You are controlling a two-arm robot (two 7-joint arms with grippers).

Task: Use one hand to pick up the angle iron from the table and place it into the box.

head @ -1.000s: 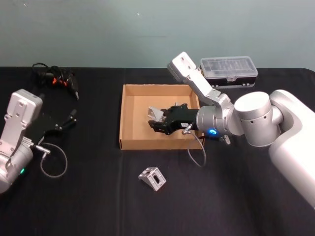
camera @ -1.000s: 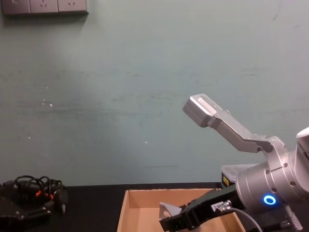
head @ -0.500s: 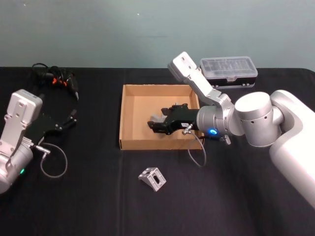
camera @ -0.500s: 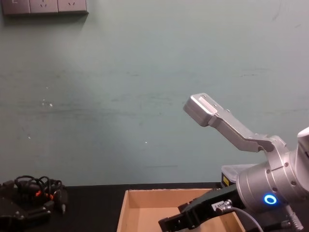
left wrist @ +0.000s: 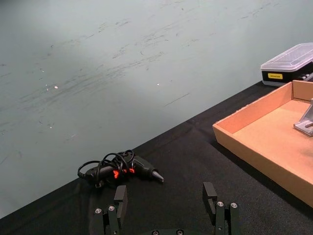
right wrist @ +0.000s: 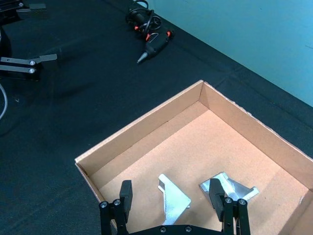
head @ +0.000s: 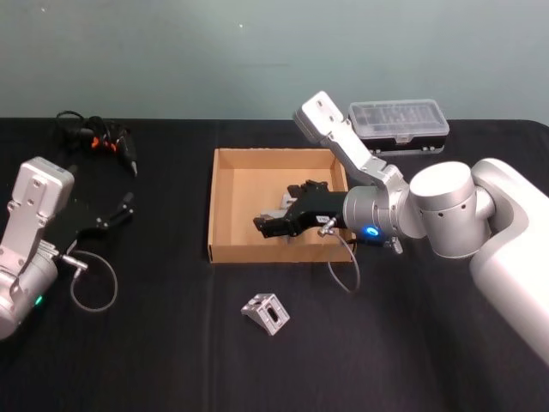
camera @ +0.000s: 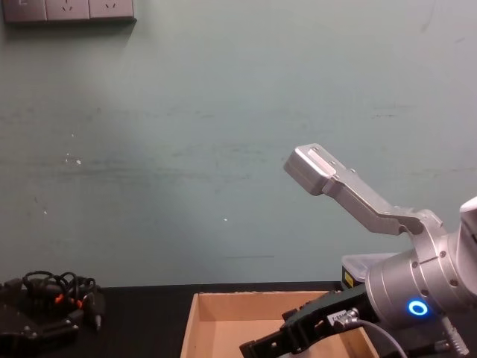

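Two shiny angle irons [right wrist: 173, 199] lie in the cardboard box [right wrist: 142, 128].

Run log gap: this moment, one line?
right gripper open above tan cardboard box | two silver angle irons inside, third on black table | left gripper parked left, open

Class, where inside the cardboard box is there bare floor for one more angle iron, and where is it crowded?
Free: the box floor by its far and left walls. Crowded: its near right part, where two angle irons lie beneath the open right gripper. The left gripper idles left of the box.
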